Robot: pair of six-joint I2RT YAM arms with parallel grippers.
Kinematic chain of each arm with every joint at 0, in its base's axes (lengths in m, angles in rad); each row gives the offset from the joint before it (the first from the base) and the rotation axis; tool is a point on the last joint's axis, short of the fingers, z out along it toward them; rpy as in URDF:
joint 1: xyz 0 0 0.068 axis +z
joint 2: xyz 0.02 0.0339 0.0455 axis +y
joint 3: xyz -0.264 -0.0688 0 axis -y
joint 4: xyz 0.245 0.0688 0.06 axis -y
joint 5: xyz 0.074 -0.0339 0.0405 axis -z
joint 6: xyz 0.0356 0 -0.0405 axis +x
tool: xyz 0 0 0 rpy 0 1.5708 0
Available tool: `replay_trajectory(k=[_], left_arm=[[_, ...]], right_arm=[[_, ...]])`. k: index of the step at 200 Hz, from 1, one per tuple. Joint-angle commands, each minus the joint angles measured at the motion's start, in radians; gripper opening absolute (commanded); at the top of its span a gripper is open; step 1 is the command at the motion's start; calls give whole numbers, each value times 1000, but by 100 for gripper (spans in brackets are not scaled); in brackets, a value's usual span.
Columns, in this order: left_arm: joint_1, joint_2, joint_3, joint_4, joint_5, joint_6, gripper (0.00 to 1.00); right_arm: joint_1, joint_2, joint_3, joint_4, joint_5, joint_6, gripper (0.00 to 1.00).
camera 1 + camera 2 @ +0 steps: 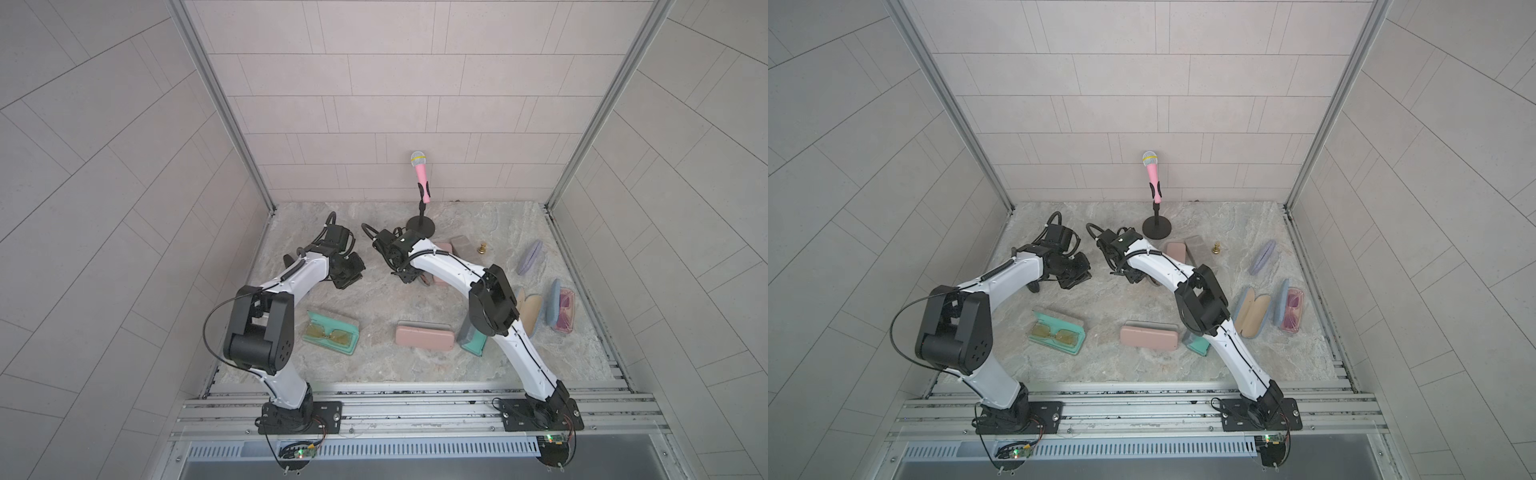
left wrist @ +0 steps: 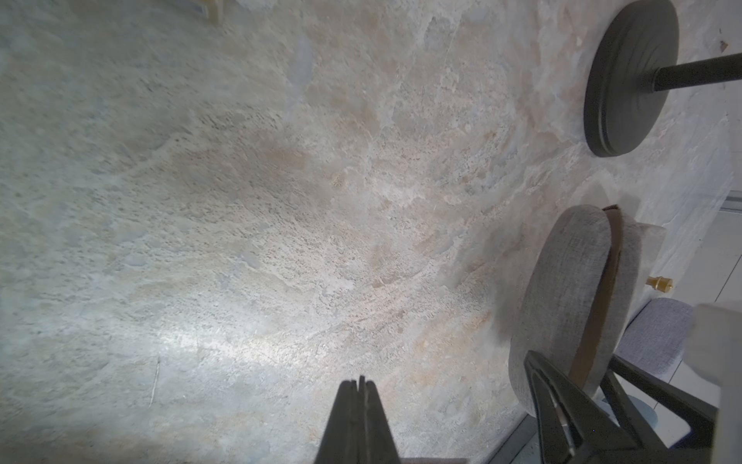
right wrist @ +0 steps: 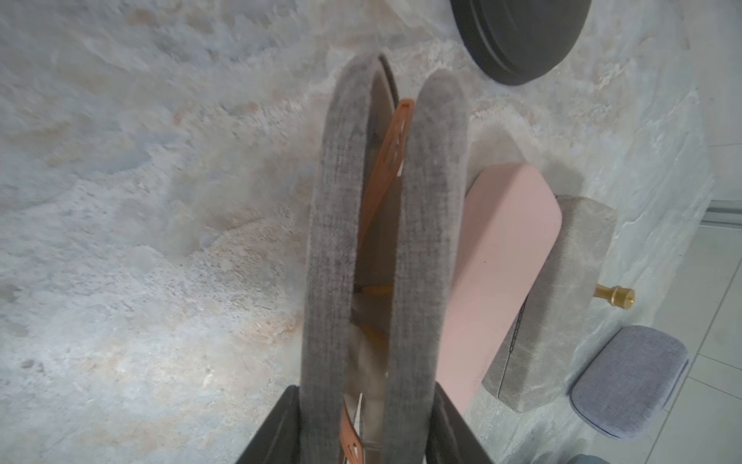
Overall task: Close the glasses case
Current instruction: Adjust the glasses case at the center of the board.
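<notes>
Near the front of the stone worktop (image 1: 374, 365) lie an open teal case (image 1: 332, 321) and a closed pink case (image 1: 424, 336). Farther back, the left end effector (image 2: 357, 385) hangs clenched and empty above the worktop. Beside it, the right end effector (image 3: 365, 426) grasps the grey fabric glasses case (image 3: 337, 241) by both shells, narrowly ajar, orange glasses (image 3: 395, 136) inside. A microphone stand (image 1: 420, 224) rises behind.

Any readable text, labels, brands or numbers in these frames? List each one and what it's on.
No readable text in any view.
Orange glasses arm inside the grey case: cut-out marks, too blurred to read.
Small circuit board by the left arm's base: any print is too small to read.
Microphone and pink case: no print visible.
</notes>
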Motion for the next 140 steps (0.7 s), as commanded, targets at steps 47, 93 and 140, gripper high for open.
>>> replay_trajectory(k=[47,93,140], left_arm=[[7,11,-21,0,-7,19,0],[8,7,-21,-5,-14,18,0],[8,4,-22,-10,-17,20,0]], right_arm=[[36,53,50,-37,33,6,59],[36,7,12,5,-80,6,71],[36,-69,-36,34,-184,12,72]])
